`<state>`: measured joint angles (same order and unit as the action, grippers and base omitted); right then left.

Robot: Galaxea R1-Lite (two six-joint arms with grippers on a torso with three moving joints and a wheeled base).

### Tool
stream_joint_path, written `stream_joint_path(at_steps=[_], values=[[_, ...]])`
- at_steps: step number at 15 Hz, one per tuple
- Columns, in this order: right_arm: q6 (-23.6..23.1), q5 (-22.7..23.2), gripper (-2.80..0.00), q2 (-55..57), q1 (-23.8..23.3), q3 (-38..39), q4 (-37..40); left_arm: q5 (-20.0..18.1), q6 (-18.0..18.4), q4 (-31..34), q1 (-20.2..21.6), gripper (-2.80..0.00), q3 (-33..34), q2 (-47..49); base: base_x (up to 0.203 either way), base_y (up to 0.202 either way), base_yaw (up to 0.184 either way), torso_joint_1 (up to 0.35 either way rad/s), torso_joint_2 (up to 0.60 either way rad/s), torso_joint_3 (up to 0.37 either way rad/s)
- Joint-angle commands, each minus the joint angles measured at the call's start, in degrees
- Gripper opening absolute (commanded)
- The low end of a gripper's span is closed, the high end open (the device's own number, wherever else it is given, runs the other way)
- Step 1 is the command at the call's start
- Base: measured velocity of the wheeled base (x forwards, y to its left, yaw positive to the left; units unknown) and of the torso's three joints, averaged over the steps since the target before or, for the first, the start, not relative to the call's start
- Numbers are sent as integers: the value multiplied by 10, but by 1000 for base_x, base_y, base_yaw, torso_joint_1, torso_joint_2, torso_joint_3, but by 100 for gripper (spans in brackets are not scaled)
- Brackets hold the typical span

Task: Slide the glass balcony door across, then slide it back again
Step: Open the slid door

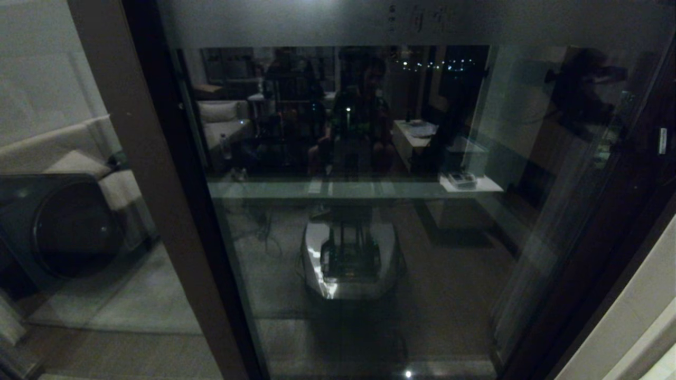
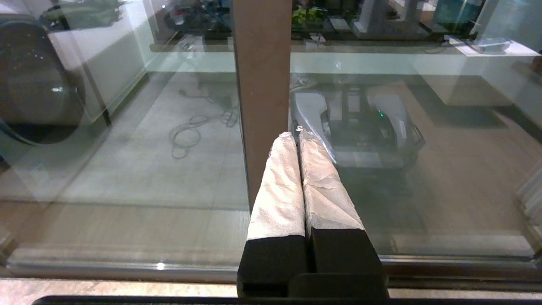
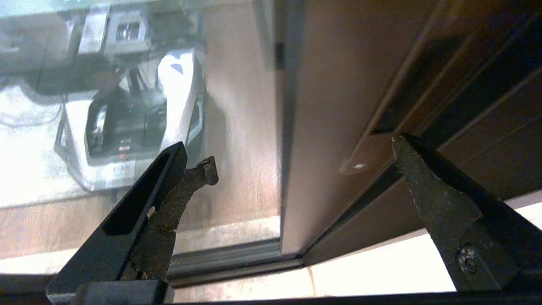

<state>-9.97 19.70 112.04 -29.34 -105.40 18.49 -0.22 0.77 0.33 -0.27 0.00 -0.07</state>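
Observation:
The glass balcony door (image 1: 369, 237) fills the head view, with a frosted top band carrying characters (image 1: 422, 21). It has a brown left stile (image 1: 153, 184) and a dark right stile (image 1: 628, 200). Neither gripper shows in the head view. In the left wrist view my left gripper (image 2: 296, 134) is shut on nothing. Its white-wrapped fingertips point at the brown stile (image 2: 262, 84), low down, and I cannot tell whether they touch it. In the right wrist view my right gripper (image 3: 302, 156) is open. Its fingers (image 3: 199, 169) straddle the door's other stile (image 3: 330, 106), near a recessed slot (image 3: 383, 123).
A dark round-fronted washing machine (image 1: 68, 227) stands behind the glass panel to the left. The glass reflects my own base (image 1: 348, 258) and a lit room. The floor track (image 2: 127, 267) runs along the bottom. A pale wall (image 1: 634, 316) borders the right.

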Motion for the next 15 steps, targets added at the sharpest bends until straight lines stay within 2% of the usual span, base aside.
stream_joint_path(at_steps=[1,8,15], values=[[0,2,0,10,-1,-13,1,0,0,0,0,-280,0,0,0,0,0,0,0,0],[2,3,0,63,-1,-64,-1,0,0,0,0,-280,0,0,0,0,0,0,0,0],[6,4,0,56,7,-63,-8,0,0,0,0,-280,0,0,0,0,0,0,0,0]])
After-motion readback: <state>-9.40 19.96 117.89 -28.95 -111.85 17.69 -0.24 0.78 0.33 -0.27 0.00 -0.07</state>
